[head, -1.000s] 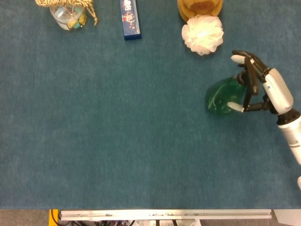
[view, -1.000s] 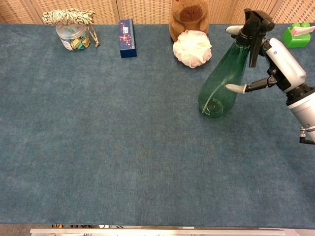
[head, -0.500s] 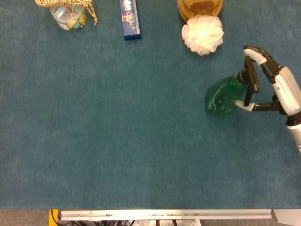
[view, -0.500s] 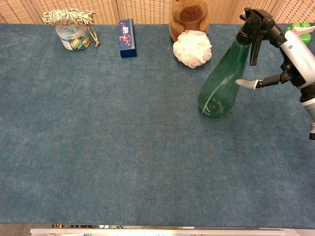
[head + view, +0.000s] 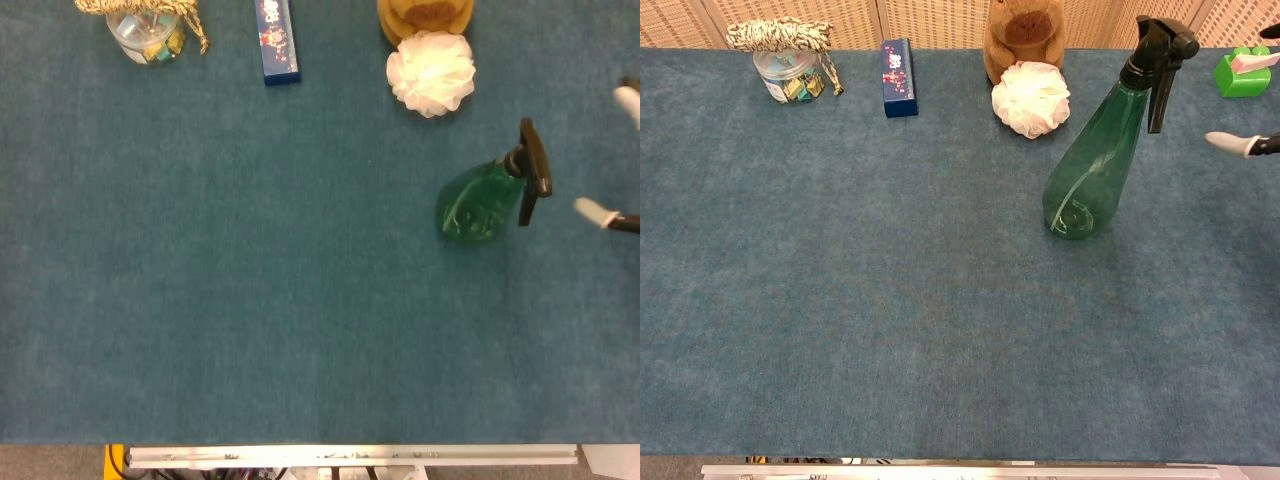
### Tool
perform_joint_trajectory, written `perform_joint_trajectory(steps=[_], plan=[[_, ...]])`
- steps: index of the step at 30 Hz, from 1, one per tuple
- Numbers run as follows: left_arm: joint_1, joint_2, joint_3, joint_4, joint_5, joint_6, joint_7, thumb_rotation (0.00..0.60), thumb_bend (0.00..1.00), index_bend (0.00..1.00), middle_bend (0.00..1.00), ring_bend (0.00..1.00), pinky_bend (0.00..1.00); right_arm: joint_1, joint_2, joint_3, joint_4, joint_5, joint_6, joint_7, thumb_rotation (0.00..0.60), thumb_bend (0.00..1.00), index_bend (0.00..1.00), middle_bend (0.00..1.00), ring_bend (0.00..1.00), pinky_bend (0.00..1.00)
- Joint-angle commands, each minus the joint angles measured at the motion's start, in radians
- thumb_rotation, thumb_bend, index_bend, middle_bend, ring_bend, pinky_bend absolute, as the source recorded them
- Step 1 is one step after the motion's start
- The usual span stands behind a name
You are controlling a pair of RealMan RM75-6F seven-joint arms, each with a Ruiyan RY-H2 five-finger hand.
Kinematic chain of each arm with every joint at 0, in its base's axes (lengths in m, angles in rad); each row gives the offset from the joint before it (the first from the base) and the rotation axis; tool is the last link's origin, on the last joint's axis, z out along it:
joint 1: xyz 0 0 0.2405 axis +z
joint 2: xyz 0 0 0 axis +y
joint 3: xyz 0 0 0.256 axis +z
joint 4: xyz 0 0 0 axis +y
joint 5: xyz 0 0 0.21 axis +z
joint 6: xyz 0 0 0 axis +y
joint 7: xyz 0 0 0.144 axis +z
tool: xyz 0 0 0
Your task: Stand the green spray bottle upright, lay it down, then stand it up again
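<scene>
The green spray bottle (image 5: 478, 203) (image 5: 1092, 168) stands upright on the blue table cloth at the right, its black trigger head (image 5: 1160, 45) on top and pointing right. Nothing touches it. Of my right hand (image 5: 600, 213) (image 5: 1232, 143) only white fingertips show at the right edge, spread apart, empty, and well clear of the bottle. The rest of that hand is out of frame. My left hand appears in neither view.
Along the far edge stand a rope-topped glass jar (image 5: 788, 68), a blue box (image 5: 898, 77), a brown plush toy (image 5: 1023, 35) with a white bath pouf (image 5: 1031, 98) before it, and a green object (image 5: 1243, 72) at the far right.
My right hand let go of the bottle and drew away to the right, mostly out of frame. The bottle stayed upright in place.
</scene>
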Motion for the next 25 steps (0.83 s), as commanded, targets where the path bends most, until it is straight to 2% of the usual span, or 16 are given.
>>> perform_joint_trajectory(steps=[1, 7, 10, 13, 17, 22, 25], plan=[[-0.006, -0.005, -0.001, 0.002, 0.0, -0.007, 0.008, 0.6, 0.13, 0.34, 0.37, 0.41, 0.7, -0.075, 0.11, 0.02, -0.196, 0.125, -0.029, -0.228, 0.6, 0.0, 0.08, 0.12, 0.06, 0.21], [-0.028, -0.015, -0.004, 0.007, 0.0, -0.035, 0.02, 0.6, 0.13, 0.34, 0.38, 0.41, 0.7, -0.109, 0.284, -0.018, -0.459, 0.278, -0.152, -0.578, 0.6, 0.0, 0.16, 0.12, 0.06, 0.19], [-0.044, -0.021, -0.006, 0.014, -0.005, -0.061, 0.023, 0.6, 0.13, 0.34, 0.38, 0.41, 0.7, -0.122, 0.313, -0.023, -0.528, 0.346, -0.155, -0.743, 0.6, 0.0, 0.17, 0.14, 0.06, 0.18], [-0.062, -0.028, -0.008, 0.023, -0.008, -0.089, 0.025, 0.6, 0.13, 0.34, 0.38, 0.41, 0.7, -0.139, 0.307, -0.014, -0.562, 0.401, -0.124, -0.854, 0.6, 0.0, 0.17, 0.16, 0.06, 0.18], [-0.081, -0.038, -0.009, 0.031, -0.009, -0.114, 0.029, 0.6, 0.13, 0.34, 0.37, 0.41, 0.7, -0.161, 0.29, -0.003, -0.557, 0.414, -0.097, -0.855, 0.6, 0.0, 0.17, 0.17, 0.06, 0.18], [-0.108, -0.056, -0.01, 0.047, -0.018, -0.156, 0.028, 0.6, 0.13, 0.35, 0.37, 0.41, 0.7, -0.187, 0.288, 0.007, -0.504, 0.411, -0.128, -0.709, 0.6, 0.0, 0.18, 0.17, 0.06, 0.18], [-0.122, -0.066, -0.01, 0.055, -0.038, -0.186, 0.045, 0.6, 0.13, 0.35, 0.37, 0.41, 0.7, -0.188, 0.304, 0.016, -0.491, 0.412, -0.149, -0.68, 0.6, 0.0, 0.18, 0.17, 0.06, 0.18]])
